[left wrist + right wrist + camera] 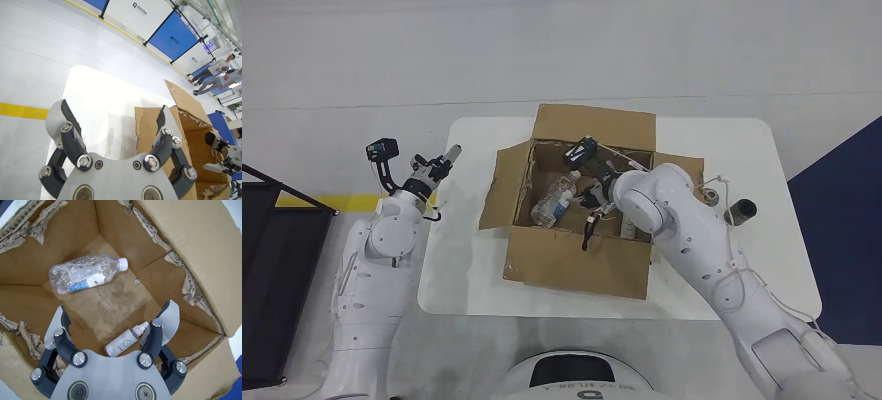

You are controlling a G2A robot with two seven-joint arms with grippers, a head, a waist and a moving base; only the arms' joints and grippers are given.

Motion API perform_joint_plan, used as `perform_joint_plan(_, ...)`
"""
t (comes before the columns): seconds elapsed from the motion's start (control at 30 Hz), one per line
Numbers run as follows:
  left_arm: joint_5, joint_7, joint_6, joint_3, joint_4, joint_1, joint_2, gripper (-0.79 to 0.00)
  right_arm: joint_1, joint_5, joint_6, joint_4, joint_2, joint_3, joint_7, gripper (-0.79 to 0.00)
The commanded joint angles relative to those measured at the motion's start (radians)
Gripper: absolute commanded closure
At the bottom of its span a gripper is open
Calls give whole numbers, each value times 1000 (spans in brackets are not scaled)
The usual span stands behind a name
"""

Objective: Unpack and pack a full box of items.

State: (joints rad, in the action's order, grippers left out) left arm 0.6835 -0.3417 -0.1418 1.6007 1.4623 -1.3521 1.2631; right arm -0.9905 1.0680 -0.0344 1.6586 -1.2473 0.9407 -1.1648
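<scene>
Right now your right fingers (173, 317) stand spread wide with nothing between them, down inside the cardboard box (122, 224) and above its floor. Just beside one of them a small white spray bottle (122, 343) lies on its side, with its nozzle end pointing toward that finger. Well apart from it, nearer a far corner, a crushed clear water bottle (83, 273) with a white cap also lies on its side.

The spray bottle looks light, stiff and smooth, and being round it will probably roll if you nudge it. Close across the middle of its body, square to its length, and stay off the slim nozzle end. The water bottle looks empty and very light. Its thin, dented walls should give under pressure and could squirt out of a hard pinch. The shoulder just below the cap is likely the stiffest place to take it; failing that, try the labelled band, with a gentle squeeze.

Your left fingers (54, 117) are likewise parted and empty. They hang outside the box, over the white surface (90, 91) and close to the outward-folded side flap.

From above, the box sits in the middle of the surface with its torn flaps splayed. The right arm's dark wrist camera shows near the far wall. A dark cylindrical item (740, 211) rests on the surface on the right arm's side.
</scene>
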Motion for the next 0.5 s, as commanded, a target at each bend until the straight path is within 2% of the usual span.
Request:
perform_joint_plan(0.0, 0, 0, 0, 0, 0, 0, 0, -785, -16, -59, 51, 21, 3, 38, -57, -785)
perform_joint_plan(0.27, 0, 0, 0, 0, 0, 0, 0, -785, -41, -149, 234, 67, 6, 107, -201, -785)
perform_joint_plan(0.47, 0, 0, 0, 0, 0, 0, 0, -785, 25, -194, 346, -25, -11, 66, -293, -785)
